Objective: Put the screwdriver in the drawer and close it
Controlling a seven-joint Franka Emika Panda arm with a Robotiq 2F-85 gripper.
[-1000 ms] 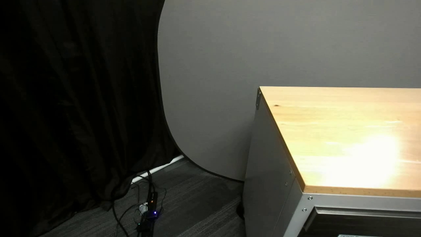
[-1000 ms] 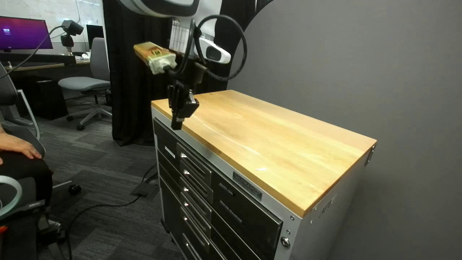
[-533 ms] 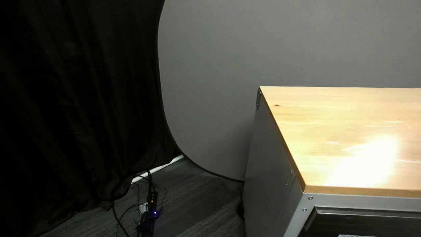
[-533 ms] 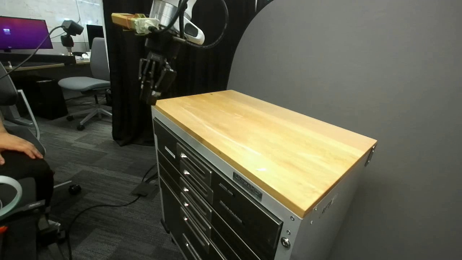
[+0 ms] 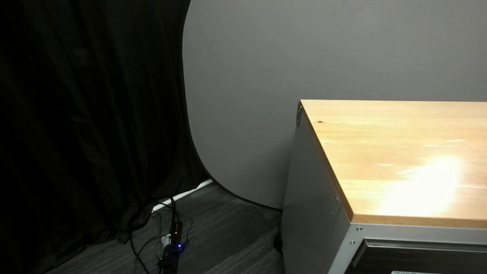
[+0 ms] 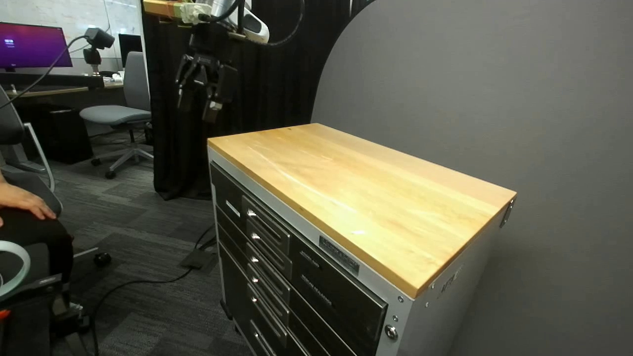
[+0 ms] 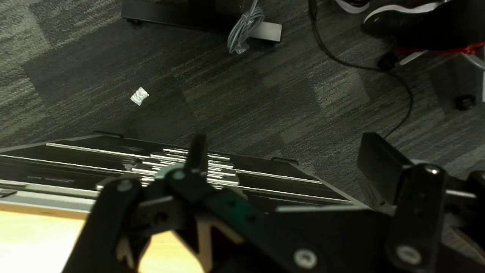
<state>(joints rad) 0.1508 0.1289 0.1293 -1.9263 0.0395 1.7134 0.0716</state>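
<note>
My gripper [image 6: 198, 107] hangs in the air above the far left corner of the grey cabinet [image 6: 445, 306], in an exterior view. Its black fingers are spread wide, with nothing between them. From the wrist view, the open gripper [image 7: 285, 146] looks down over the cabinet's front, with dark drawer fronts [image 7: 87, 156] and floor behind the gap. All drawer fronts [image 6: 341, 296] in an exterior view lie flush with the cabinet; which one is the drawer I cannot tell. Part of a front [image 5: 437, 260] also shows in an exterior view. The screwdriver is out of view.
A light wood top [image 6: 356, 193] covers the cabinet. To the left sits a person, whose hand [image 6: 27, 200] shows, near a grey chair [image 6: 116, 113]. Cables [image 6: 148, 282] lie on the carpet. A black curtain [image 5: 95, 114] and grey backdrop [image 5: 247, 95] stand behind.
In an exterior view the arm has risen and moved left, away from the cabinet's front edge. The gripper's fingers have gone from together to wide apart.
</note>
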